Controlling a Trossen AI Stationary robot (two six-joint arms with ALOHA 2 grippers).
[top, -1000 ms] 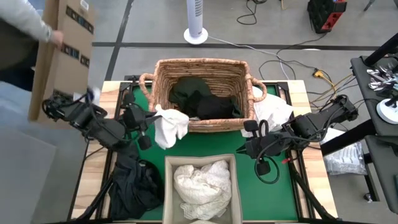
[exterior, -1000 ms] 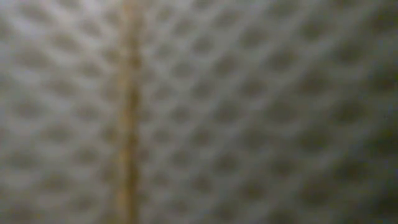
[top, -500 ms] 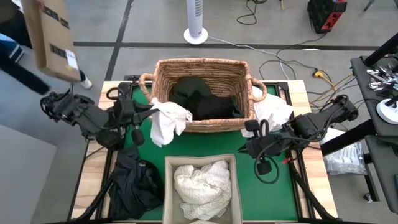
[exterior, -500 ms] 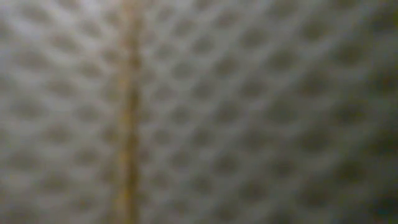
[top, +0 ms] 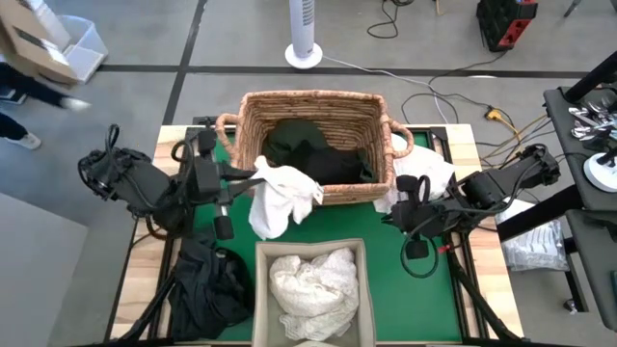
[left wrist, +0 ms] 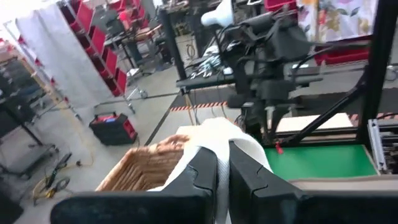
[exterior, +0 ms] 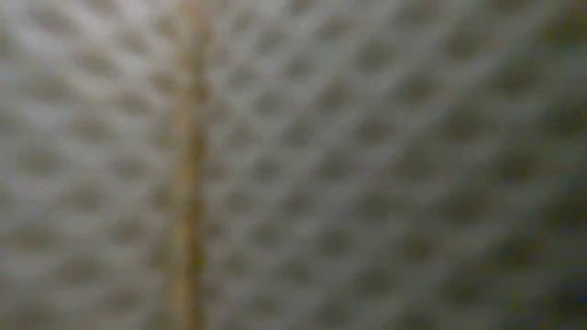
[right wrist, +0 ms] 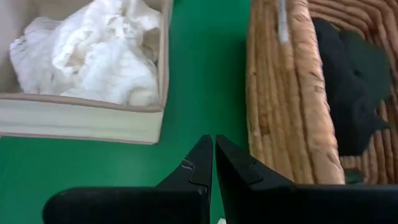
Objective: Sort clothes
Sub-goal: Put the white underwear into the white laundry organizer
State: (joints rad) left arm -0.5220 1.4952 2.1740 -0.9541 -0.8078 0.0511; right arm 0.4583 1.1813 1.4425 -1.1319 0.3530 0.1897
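We see the green mat [top: 333, 231] spread between a beige box [top: 310, 294] heaped with white clothes [top: 310, 280] on its near side, a dark heap [top: 207, 289] beside that box, and a wicker basket [top: 313, 145] of dark garments [top: 318, 154] on its far side, with a white fan [top: 304, 34] and cables on the grey floor beyond. The left gripper [top: 253, 175] is clamped on a white garment [top: 282, 198] hanging over the basket's near rim, while the right gripper [top: 393, 209], fingers together and empty, sits by the basket's right corner near another white cloth [top: 424, 173]. Since a second ago, the white garment has shifted rightward along that rim, and the person with the cardboard box has moved away.

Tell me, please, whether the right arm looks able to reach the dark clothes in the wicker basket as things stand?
Probably yes. The right gripper, shut and empty, hovers beside the wicker basket; the dark clothes lie uncovered, so only the wall must be cleared.
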